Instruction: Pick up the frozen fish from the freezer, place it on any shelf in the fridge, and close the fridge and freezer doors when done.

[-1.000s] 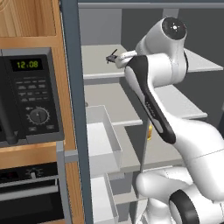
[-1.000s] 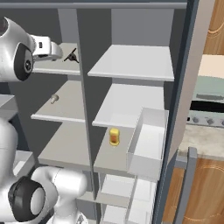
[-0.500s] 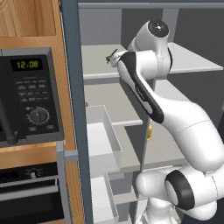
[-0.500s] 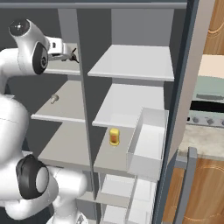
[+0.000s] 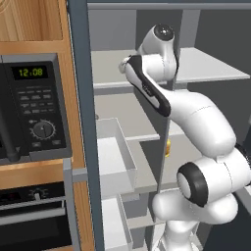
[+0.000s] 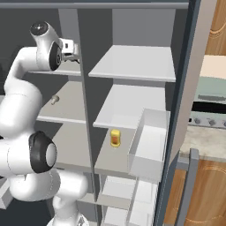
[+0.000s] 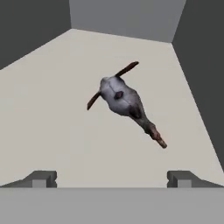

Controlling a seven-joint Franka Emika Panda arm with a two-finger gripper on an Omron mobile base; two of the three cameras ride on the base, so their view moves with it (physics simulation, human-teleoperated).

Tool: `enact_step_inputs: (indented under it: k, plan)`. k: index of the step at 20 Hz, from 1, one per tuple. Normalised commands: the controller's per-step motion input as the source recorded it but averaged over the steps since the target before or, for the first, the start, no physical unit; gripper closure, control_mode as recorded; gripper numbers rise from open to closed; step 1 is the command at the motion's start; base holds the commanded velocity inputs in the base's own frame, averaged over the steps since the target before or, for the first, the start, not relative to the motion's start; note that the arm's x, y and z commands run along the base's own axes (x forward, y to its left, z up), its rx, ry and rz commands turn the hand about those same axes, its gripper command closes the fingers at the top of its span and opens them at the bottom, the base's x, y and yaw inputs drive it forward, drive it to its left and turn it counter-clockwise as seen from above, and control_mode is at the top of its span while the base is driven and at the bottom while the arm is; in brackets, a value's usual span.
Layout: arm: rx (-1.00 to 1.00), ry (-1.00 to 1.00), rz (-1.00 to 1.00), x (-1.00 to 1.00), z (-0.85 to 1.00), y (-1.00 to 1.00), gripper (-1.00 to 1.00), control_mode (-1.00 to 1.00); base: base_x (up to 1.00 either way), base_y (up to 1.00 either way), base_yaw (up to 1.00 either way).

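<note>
Since a second ago, the arm has swung further into the freezer (image 5: 117, 29), its hand now reaching over the top pale board there. Its gripper (image 7: 112, 178) has its jaws spread wide apart, holding nothing. Ahead of the jaws and between their lines lies the frozen fish (image 7: 124, 100), grey with thin dark fins, resting on the pale board, clear of both fingertips. Off to the jaws' right, in the fridge (image 6: 132, 31), a small yellow jar (image 6: 115, 137) stands on a lower board.
</note>
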Motion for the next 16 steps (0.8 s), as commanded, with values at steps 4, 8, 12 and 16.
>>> enact_step_inputs:
  k: [4,8,12,16]
  plan:
    - [0.0,0.04,0.0,0.53,-0.11,0.0,-1.0,-1.0,0.0,0.0,0.0]
    - [0.0,0.02,0.0,0.52,-0.19,0.0,-1.0,-1.0,0.0,0.0,0.0]
    - [0.0,0.0,0.0,0.53,-0.14,0.0,-1.0,-1.0,0.0,0.0,0.0]
    - [0.0,0.0,0.0,0.42,-0.23,0.0,-1.0,-1.0,0.0,0.0,0.0]
